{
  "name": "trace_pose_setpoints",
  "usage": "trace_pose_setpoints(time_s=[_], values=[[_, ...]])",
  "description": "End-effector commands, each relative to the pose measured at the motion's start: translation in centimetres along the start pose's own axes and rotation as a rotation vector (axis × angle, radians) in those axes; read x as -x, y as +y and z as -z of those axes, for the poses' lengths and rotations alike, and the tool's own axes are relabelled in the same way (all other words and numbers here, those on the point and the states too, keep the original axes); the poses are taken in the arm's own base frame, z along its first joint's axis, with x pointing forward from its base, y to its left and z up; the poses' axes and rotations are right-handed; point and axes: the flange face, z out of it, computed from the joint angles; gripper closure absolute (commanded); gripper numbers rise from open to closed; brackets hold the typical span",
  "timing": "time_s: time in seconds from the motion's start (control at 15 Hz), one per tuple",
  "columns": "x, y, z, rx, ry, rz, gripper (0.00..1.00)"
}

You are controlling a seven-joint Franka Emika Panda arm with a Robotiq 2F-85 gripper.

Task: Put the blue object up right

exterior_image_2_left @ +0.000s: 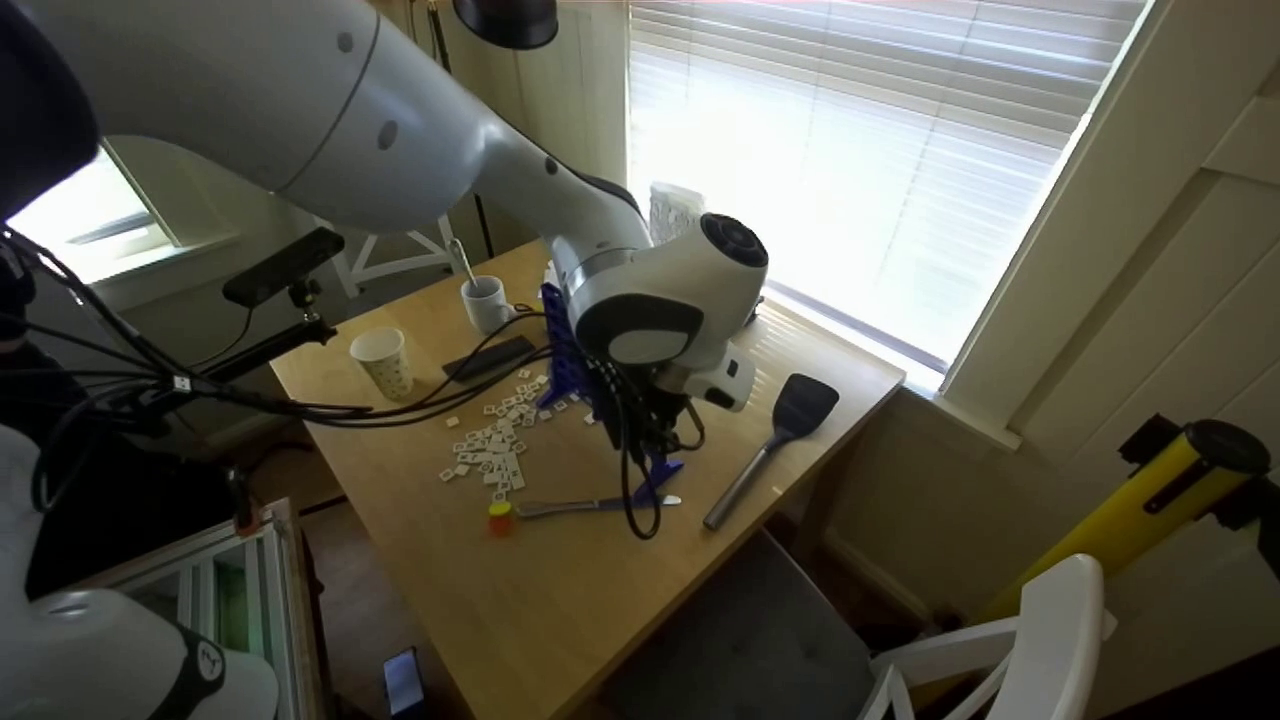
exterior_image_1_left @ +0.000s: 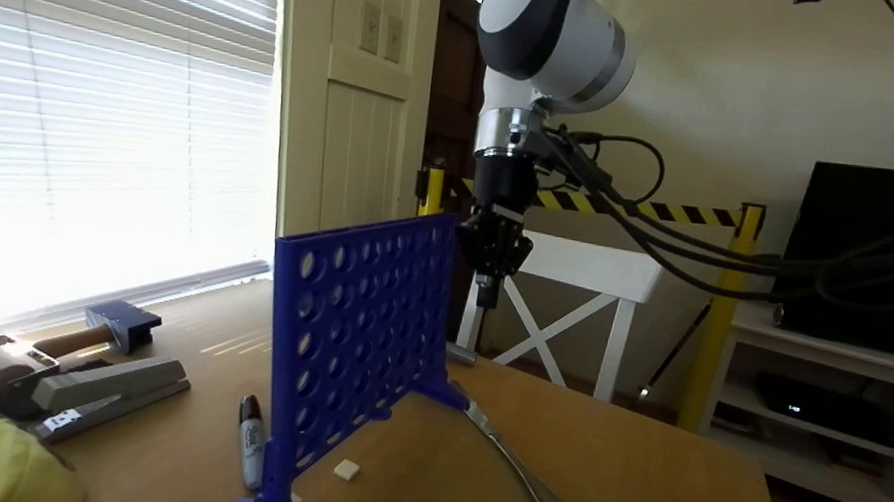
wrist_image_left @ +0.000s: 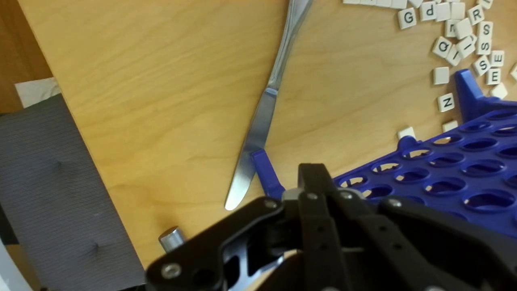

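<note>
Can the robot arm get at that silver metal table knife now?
Probably yes: the knife's handle lies uncovered, though a foot of the upright blue plastic grid panel overlaps the blade in the wrist view. The black gripper is shut, so it would likely have to open first.

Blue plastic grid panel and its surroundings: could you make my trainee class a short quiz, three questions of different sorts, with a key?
1. True or false: the blue plastic grid panel with round holes lies flat on the light-brown wooden table.
2. In the wrist view, which thing does a blue panel foot overlap? (a) white mug; (b) silver metal table knife; (c) black spatula with grey handle.
3. Fill in the missing word (open or shut): the black robot hand is ...

Key: 1. False, it stands upright. 2. (b). 3. Shut.
</note>
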Motion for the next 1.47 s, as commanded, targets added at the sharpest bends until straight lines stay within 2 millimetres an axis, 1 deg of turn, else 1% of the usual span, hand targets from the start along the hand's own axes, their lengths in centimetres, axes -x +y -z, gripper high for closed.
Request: trace_pose_setpoints(time_s=[0.0,0.2,0.53,0.73,1.13,1.2,1.27,1.4], values=[[-2.7,-0.3,-1.8,-0.036,0.02,0.025,1.0],[-3.7,-0.2,-2.8,-0.045,0.028,0.047,1.0],[-4.8,0.3,-4.0,-0.082,0.033,0.094,1.0],[-5.4,0.4,-4.2,-0.111,0.039,0.129,1.0],[-6.1,-0.1,-3.9,-0.128,0.058,0.186,1.0],[-6.0,-0.1,-3.9,-0.114,0.047,0.174,1.0],[-5.3,0.1,-3.7,-0.091,0.013,0.122,1.0],[-2.9,0.0,-2.6,-0.102,-0.032,0.068,1.0]])
